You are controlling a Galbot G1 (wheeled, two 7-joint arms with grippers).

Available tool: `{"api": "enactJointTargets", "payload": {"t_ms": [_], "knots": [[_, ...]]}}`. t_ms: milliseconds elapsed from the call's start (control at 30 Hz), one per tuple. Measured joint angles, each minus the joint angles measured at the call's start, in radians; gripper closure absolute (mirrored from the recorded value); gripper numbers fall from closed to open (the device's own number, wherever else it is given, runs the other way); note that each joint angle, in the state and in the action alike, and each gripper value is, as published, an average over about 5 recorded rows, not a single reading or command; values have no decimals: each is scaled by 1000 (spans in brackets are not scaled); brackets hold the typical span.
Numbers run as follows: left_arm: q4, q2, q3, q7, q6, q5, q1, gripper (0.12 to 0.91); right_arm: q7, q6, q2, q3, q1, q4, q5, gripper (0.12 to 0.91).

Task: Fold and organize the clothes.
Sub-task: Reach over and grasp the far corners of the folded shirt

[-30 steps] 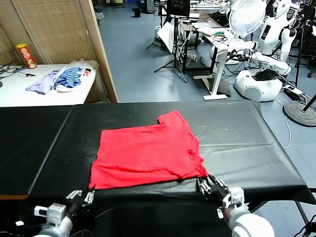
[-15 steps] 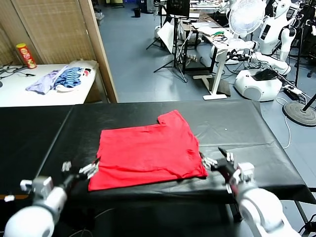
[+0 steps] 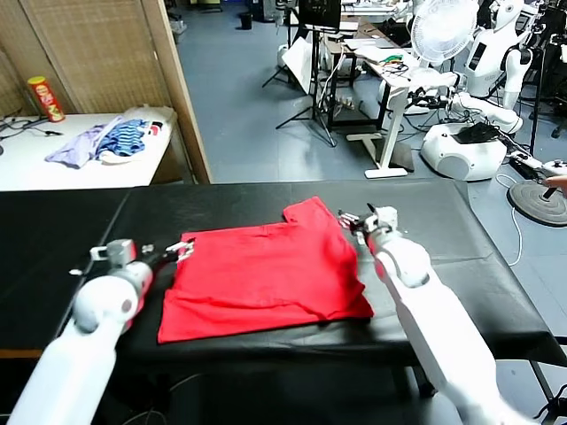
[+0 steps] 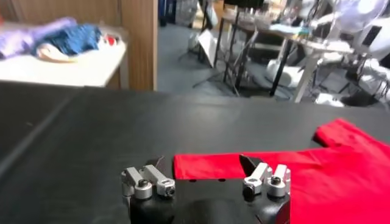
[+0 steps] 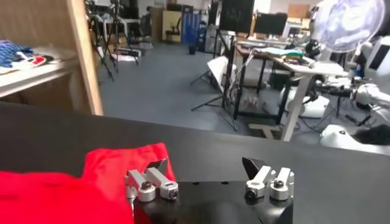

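Observation:
The red T-shirt (image 3: 266, 274) lies flat on the black table (image 3: 425, 239), with one sleeve (image 3: 312, 215) sticking out at its far right. My left gripper (image 3: 177, 250) hovers at the shirt's far left corner, open and empty. In the left wrist view the shirt's edge (image 4: 317, 176) lies just ahead of that gripper (image 4: 201, 163). My right gripper (image 3: 354, 220) is open beside the sleeve, at its right edge. In the right wrist view the sleeve (image 5: 116, 164) sits by one finger (image 5: 159, 165) of the gripper (image 5: 205, 164), with nothing between the jaws.
A white side table (image 3: 35, 168) at the back left holds lilac and blue-striped garments (image 3: 106, 142) and a red can (image 3: 46, 99). A wooden screen (image 3: 106, 53) stands behind it. A fan (image 3: 443, 31), desks and other robots fill the floor beyond the black table.
Both arms have swung up from the table's near edge to the shirt's far side, left to the far left corner, right to the sleeve. The shirt has not moved.

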State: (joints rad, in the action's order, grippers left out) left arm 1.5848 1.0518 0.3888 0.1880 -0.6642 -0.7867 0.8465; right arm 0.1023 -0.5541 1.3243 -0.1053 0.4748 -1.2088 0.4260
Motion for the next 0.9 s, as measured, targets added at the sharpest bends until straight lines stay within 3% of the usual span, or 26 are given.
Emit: {"api": "enactJointTargets", "payload": {"t_ms": [267, 433, 533, 700, 800, 900], "knots": [[-133, 29, -35, -5, -17, 11, -90, 232, -13, 6, 70, -1, -55, 159, -23, 256], [-177, 37, -40, -21, -23, 19, -108, 271, -28, 13, 95, -3, -68, 214, -28, 463], [-184, 33, -41, -33, -26, 21, -108, 399, -32, 15, 103, 0, -70, 228, -27, 628], [-176, 27, -51, -47, -31, 22, -109, 682, -33, 27, 109, 1, -69, 237, -28, 855], [-177, 29, -55, -51, -31, 26, -113, 829, -32, 43, 109, -3, -63, 231, -29, 904], [-181, 34, -56, -58, -21, 44, -116, 892, -29, 69, 105, -11, -52, 219, -31, 902]]}}
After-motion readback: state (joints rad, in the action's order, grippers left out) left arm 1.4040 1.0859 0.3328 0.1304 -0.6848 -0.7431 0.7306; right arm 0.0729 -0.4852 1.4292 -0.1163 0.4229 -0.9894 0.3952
